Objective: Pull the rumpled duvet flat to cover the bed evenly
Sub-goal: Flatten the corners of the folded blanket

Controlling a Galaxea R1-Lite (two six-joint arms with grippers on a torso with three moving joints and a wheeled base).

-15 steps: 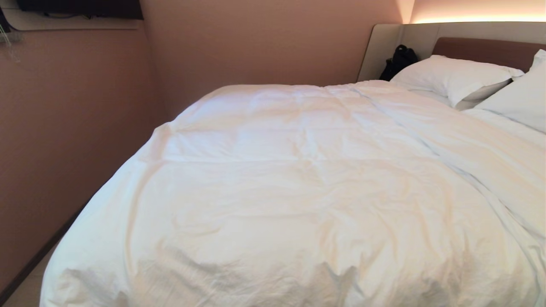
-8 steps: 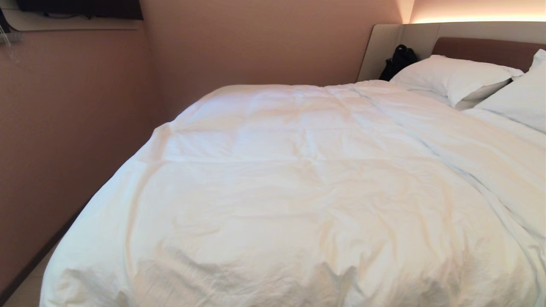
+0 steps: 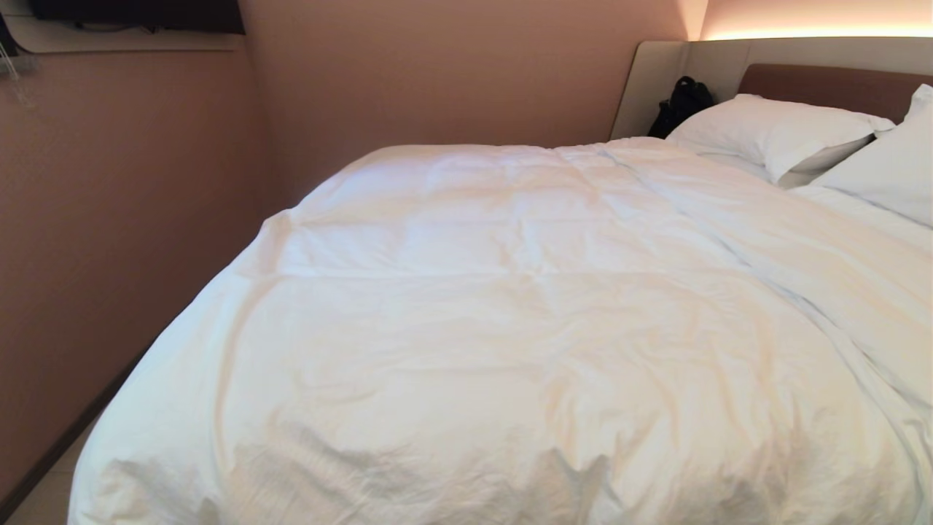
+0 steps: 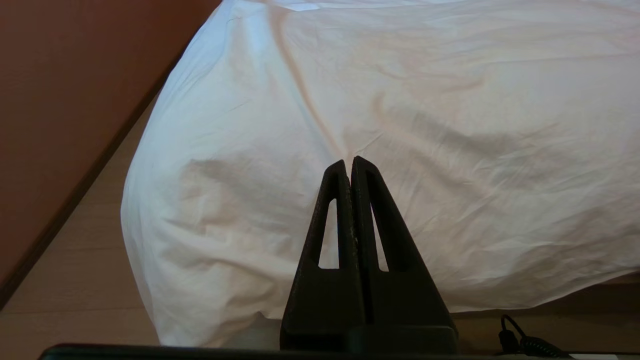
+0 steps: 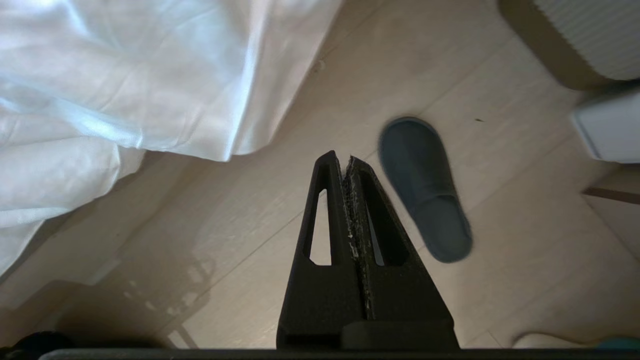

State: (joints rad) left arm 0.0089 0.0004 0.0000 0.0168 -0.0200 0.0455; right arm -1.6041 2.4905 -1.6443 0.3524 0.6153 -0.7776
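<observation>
- Nothing on the bed (image 3: 831, 91) has shifted over the last second as far as the head view shows; the duvet (image 3: 510, 328) lies just the same, and neither arm shows up there.
- Duvet is spread over most of the bed, long axis running from the foot end up toward the pillows (image 3: 773, 131), with a rumpled ridge along the robot's right side.
- Left claw (image 4: 348, 161) is fully closed on nothing, parked facing the duvet's foot-end corner, which droops to the floor (image 4: 75, 280).
- Right claw (image 5: 345, 157) is also closed and empty, over bare floor beside a grey slipper (image 5: 425, 187). A hanging duvet edge (image 5: 150, 100) lies off to one side of it, near but not touching.
- Judgement: the right claw looks like the one for that edge, and it would need to open first.
</observation>
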